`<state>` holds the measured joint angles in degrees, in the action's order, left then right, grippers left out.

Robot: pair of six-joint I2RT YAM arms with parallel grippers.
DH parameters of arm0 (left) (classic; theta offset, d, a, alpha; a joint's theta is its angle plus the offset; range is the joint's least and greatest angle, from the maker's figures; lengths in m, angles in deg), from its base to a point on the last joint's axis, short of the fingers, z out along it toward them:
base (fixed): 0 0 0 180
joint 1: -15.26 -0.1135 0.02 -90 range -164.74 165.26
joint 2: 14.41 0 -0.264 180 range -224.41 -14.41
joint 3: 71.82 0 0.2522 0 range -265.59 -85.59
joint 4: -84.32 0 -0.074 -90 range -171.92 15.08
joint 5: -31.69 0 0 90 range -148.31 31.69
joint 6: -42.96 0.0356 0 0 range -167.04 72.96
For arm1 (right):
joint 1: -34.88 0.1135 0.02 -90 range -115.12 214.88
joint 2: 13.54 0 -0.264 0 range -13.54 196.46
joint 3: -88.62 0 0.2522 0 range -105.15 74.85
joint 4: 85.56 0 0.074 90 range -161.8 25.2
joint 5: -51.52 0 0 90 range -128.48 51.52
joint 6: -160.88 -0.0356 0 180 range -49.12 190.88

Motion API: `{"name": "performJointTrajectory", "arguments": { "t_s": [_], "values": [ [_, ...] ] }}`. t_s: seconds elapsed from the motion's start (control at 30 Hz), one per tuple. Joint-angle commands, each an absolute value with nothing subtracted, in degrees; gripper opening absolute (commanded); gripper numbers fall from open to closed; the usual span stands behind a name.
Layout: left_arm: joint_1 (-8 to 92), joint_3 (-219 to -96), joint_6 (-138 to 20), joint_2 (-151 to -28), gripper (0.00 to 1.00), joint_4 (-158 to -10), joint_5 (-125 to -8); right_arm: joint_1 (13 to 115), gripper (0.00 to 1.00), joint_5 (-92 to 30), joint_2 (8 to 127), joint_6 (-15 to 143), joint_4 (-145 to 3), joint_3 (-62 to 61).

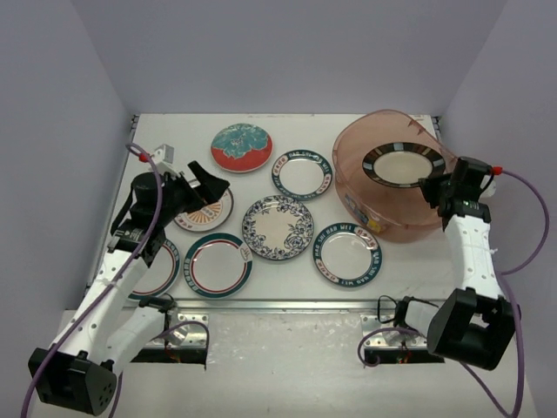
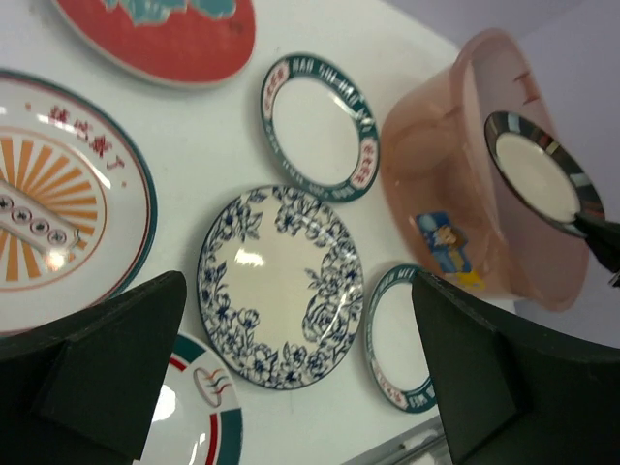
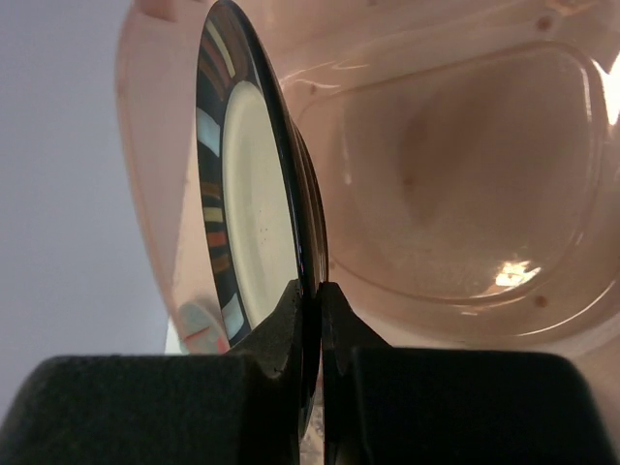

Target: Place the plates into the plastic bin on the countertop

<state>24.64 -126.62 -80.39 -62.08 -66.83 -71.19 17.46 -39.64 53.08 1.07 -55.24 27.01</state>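
Observation:
The pink-brown plastic bin (image 1: pixel 409 228) stands at the back right of the white countertop (image 1: pixel 418 266). My right gripper (image 1: pixel 432 187) (image 3: pixel 315 300) is shut on the edge of a black-rimmed plate (image 1: pixel 403 165) (image 3: pixel 242 194), which hangs over the bin's inside. My left gripper (image 1: pixel 209 183) (image 2: pixel 295 291) is open and empty above the orange sunburst plate (image 1: pixel 207 215) (image 2: pixel 58 203). Flat on the countertop lie a red-teal floral plate (image 1: pixel 241 146), a blue floral plate (image 1: pixel 278 227) (image 2: pixel 281 281), two teal-rimmed lettered plates (image 1: pixel 302 173) (image 1: pixel 347 253) and a teal-and-red rimmed plate (image 1: pixel 218 265).
Another plate (image 1: pixel 164 270) lies partly under the left arm at the near left. The metal front edge (image 1: pixel 287 304) runs along the near side, with cables beside both arm bases. Grey walls close in the left, back and right.

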Motion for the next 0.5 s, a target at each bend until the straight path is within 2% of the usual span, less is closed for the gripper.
{"name": "performJointTrajectory", "arguments": {
  "t_s": [0.0, 0.17, 0.47],
  "values": [
    [24.48, -123.51, -78.8, -59.51, 1.0, -68.76, -75.72, 20.31, 0.0, -44.74, 54.43, -2.62, -71.01, 25.09],
    [24.51, -121.48, -79.75, -57.18, 1.0, -69.54, -77.81, 22.8, 0.0, -47.47, 59.55, 0.19, -72.0, 23.18],
    [24.52, -120.27, -79.73, -55.89, 1.0, -69.26, -78.81, 26.94, 0.17, -49.91, 68.35, 5.14, -73.86, 20.43]
  ]
}}
